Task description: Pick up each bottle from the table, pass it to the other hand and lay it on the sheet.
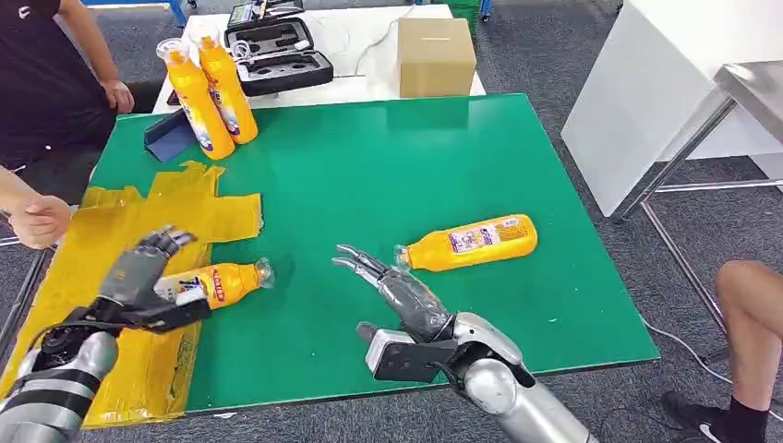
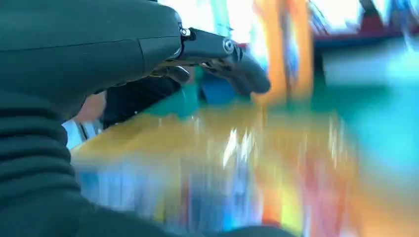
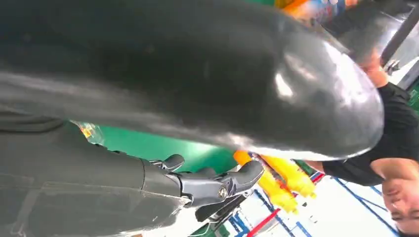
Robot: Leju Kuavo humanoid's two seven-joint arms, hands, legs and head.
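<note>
An orange bottle (image 1: 220,281) lies on its side across the edge of the yellow sheet (image 1: 111,231), cap pointing right. My left hand (image 1: 148,277) is at its base end, fingers (image 2: 237,64) stretched out above it and thumb below; the left wrist view is blurred. A second orange bottle (image 1: 473,242) lies on the green table (image 1: 388,157) to the right. My right hand (image 1: 406,300) hovers open just left of that bottle's cap, fingers (image 3: 217,185) spread and holding nothing. Two more bottles (image 1: 210,88) stand upright at the far left corner.
A person's hand (image 1: 37,221) reaches in over the sheet's left edge, and a person in black (image 1: 46,74) stands behind. A blue holder (image 1: 171,134) sits by the upright bottles. A cardboard box (image 1: 436,55) and black case (image 1: 277,55) lie beyond. A leg (image 1: 748,314) is at right.
</note>
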